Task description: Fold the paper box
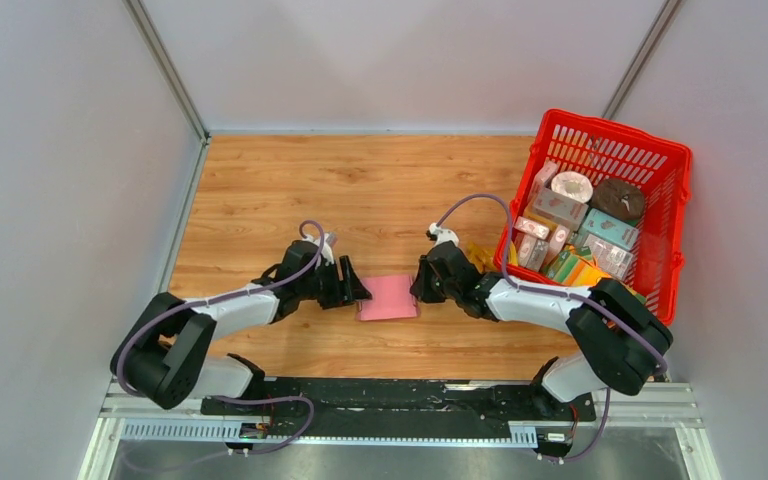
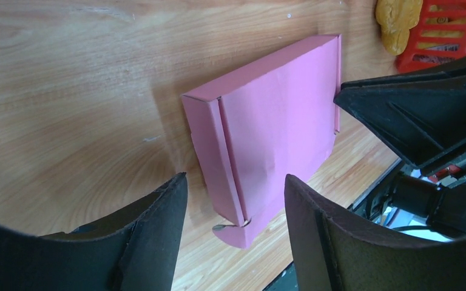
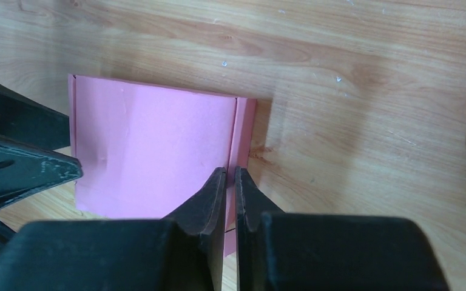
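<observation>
The pink paper box (image 1: 388, 297) lies flat and closed on the wooden table between my two arms. My left gripper (image 1: 360, 290) is at its left end. In the left wrist view this gripper (image 2: 235, 177) is open, its fingers astride the near corner of the box (image 2: 273, 127) without touching it; a small tab sticks out at that corner. My right gripper (image 1: 418, 288) is at the box's right end. In the right wrist view this gripper (image 3: 230, 170) has its jaws almost together, tips over the seam along the right edge of the box (image 3: 151, 145), a pink sliver showing in the slit.
A red mesh basket (image 1: 615, 128) full of printed cartons and rolls stands at the back right, close behind my right arm. A yellow object (image 1: 480, 255) lies on the table beside it. Grey walls bound the table on the left, the right and at the back.
</observation>
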